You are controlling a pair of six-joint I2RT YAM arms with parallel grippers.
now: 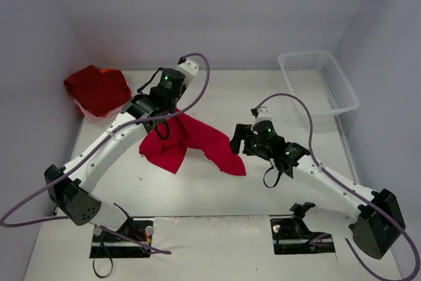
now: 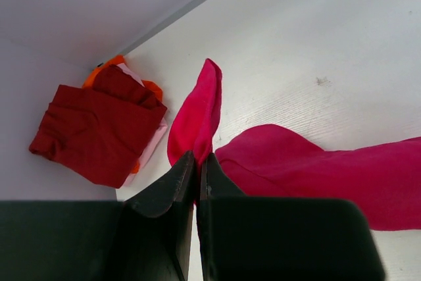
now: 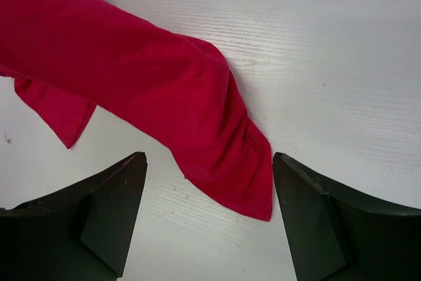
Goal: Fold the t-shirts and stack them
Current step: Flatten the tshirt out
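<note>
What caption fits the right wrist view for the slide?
Open right gripper framing a corner of the loose red t-shirt on the white table.

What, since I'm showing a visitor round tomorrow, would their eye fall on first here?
The bright red shirt sprawled in the middle, one end pinched in the shut left gripper, the other lying under the open right gripper. Next come the folded dark red stack in the far left corner and the white basket at the far right.
</note>
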